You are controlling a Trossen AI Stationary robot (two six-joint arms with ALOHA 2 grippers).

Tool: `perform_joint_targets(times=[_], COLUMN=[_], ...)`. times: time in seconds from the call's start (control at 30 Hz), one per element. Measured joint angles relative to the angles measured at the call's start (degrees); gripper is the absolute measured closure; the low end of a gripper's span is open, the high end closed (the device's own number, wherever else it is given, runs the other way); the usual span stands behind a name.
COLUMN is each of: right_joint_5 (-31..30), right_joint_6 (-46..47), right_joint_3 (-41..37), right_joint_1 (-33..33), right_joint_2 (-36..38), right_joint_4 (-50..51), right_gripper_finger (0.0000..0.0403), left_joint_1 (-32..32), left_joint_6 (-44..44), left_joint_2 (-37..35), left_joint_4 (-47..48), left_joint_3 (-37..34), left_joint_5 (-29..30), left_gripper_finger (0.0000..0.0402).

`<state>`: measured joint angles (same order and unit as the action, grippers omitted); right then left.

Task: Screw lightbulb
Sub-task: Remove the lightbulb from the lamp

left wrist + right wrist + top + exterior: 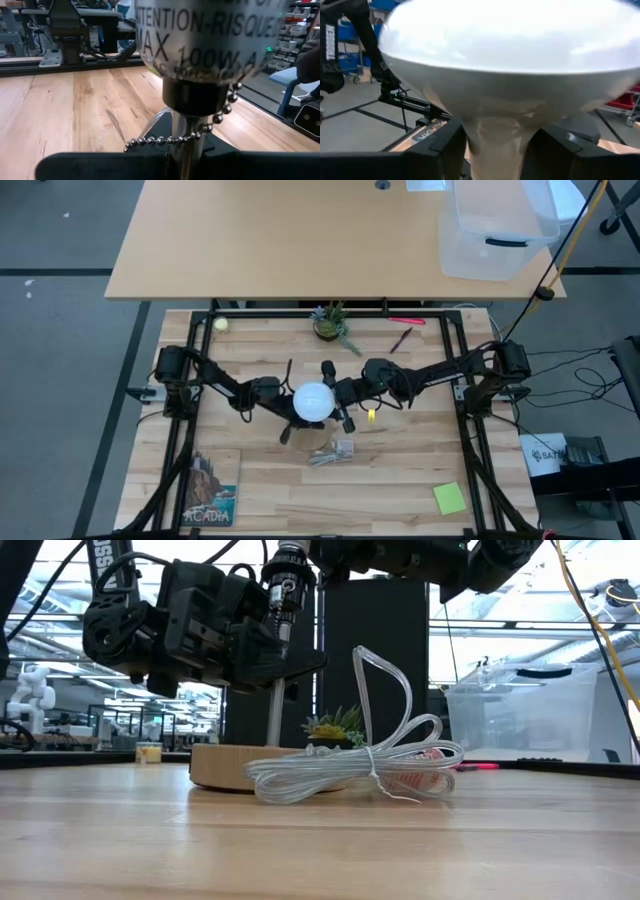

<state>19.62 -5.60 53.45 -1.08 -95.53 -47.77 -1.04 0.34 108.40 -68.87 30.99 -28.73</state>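
Observation:
The white lightbulb [313, 402] stands globe up over the lamp stand at the table's middle. Its globe fills the right wrist view [510, 45]. The stand has a round wooden base [225, 766], a metal stem [275, 710] and a socket [210, 35] with a bead chain [220, 117]. My left gripper [272, 396] is shut on the stem under the socket. My right gripper [340, 402] is opening around the bulb below its globe. The bulb's screw base is hidden. My left gripper holds the stand's metal stem [186, 150] just below the socket, between its two fingers, coming level from the table's left. The fingers hide the place of contact. The stand is upright, its wooden base on the table. My right gripper is opening around the bulb's pale tapering neck [497, 140] between its two fingers [447, 147], just under the globe. It comes level from the table's right. The bulb stands upright, globe up, over the socket.
A tied coil of clear cord [350, 772] lies on the table in front of the stand, toward the near edge [332, 450]. A small potted plant [328, 325], pens [405, 321] and a ball [221, 324] lie at the far side. A book [208, 488] and a green note [450, 498] lie near.

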Motion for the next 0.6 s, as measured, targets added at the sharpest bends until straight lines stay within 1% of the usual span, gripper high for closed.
perform_joint_targets(times=[0.23,0.33,0.43,0.6], right_joint_5=[0.32,0.31,0.27,0.27], right_joint_6=[1.98,1.60,1.25,-1.38], right_joint_3=[0.00,0.02,0.04,0.04], right_joint_1=[-0.04,-0.04,0.37,1.39], right_joint_2=[0.02,1.00,2.60,6.34], right_joint_4=[0.41,2.79,6.39,14.45], right_gripper_finger=[0.0158,0.0139,0.0132,0.0133], left_joint_1=[0.02,0.02,0.04,0.02], left_joint_6=[0.11,0.02,-0.04,-0.09], left_joint_2=[0.02,0.02,0.02,0.02], left_joint_4=[0.05,0.08,0.05,0.07], left_joint_3=[-0.03,-0.03,0.01,0.01], left_joint_5=[3.38,4.22,5.08,6.54], left_gripper_finger=[0.0379,0.0379,0.0379,0.0379])
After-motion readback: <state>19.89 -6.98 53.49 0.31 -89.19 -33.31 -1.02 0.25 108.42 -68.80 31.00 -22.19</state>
